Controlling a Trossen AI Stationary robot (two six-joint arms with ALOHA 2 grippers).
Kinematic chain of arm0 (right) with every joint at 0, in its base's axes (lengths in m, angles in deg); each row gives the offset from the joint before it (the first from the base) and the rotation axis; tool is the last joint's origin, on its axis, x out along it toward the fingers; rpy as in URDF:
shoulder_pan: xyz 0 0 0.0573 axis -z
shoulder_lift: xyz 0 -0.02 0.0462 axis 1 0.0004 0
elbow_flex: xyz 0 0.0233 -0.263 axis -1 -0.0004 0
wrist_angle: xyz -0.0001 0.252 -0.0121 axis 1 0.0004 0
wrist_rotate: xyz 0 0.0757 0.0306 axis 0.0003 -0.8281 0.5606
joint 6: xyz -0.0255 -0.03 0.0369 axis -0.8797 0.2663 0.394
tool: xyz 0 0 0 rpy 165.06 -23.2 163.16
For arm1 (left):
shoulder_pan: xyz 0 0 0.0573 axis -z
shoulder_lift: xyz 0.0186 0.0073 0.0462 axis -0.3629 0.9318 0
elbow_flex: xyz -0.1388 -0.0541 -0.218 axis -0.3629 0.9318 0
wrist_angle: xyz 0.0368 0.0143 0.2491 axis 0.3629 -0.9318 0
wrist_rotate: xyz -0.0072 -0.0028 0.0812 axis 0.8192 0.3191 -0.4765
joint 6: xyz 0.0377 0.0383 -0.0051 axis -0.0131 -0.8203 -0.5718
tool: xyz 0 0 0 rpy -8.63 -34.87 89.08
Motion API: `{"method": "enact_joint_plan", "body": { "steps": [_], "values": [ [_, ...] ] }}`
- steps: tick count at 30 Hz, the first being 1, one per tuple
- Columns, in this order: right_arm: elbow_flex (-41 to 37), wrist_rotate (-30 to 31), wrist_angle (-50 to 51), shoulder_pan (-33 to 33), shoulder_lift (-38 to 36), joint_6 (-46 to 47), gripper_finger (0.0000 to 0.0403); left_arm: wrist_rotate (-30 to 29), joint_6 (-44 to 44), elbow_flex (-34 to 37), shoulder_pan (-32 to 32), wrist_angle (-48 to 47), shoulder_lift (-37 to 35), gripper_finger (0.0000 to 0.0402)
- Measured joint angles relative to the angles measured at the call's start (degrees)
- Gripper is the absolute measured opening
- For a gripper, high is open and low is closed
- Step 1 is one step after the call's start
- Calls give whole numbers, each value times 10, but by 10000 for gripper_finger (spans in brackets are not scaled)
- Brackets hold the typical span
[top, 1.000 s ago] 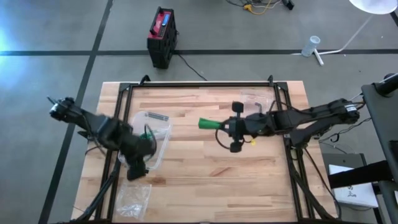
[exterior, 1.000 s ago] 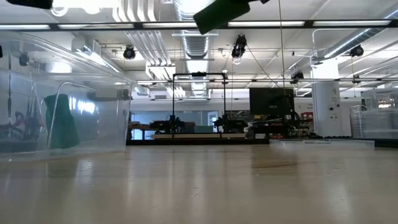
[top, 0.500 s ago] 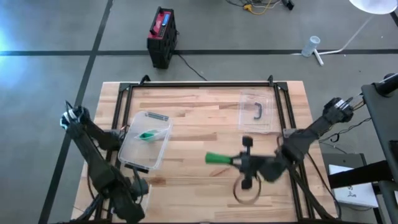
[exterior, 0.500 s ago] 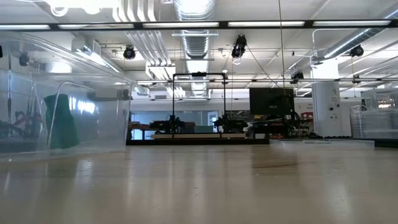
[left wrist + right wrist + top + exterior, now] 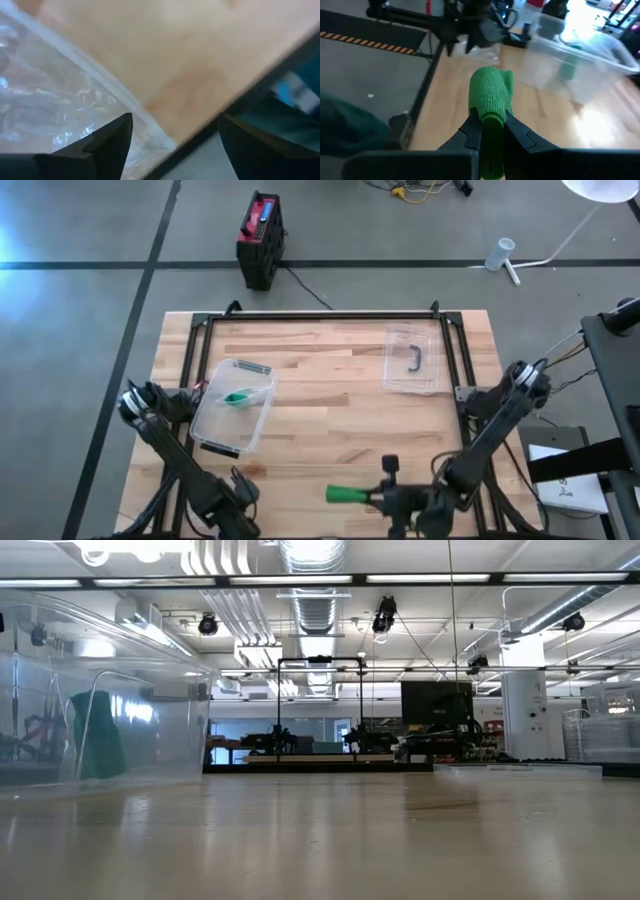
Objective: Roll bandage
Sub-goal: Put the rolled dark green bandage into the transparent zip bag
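Bandage (image 5: pixel 491 95), green, unlabelled, in right gripper (image 5: pixel 492 131) jaws.

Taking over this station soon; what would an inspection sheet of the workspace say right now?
Surface: wooden table, black frame around it.
Job's things: green bandage roll clamped in right gripper; another green piece inside clear bin.
Clutter: clear lid with black handle; crinkled plastic bag at the near left corner.
Grippers: right gripper near front edge, jaws shut on the roll; left gripper at front left corner, jaws open, empty.
Cables: black cord to red-black box on floor.
Surroundings: lamp stand, lab room behind.
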Motion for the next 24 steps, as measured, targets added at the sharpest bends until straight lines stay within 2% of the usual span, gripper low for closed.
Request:
{"method": "enact_joint_plan", "body": {
  "steps": [6,13,19,24],
  "values": [
    [73,0,-2,-20,75,2,30,9,30,0,-2,-44,22,288],
    [156,-16,8,-35,138,-35,29,17,118,-2,0,-98,21,264],
    [168,-15,10,-34,149,-38,29,25,156,24,2,-113,22,235],
    [168,-13,18,-34,149,-38,29,21,137,28,1,-118,21,200]
  ]
}}
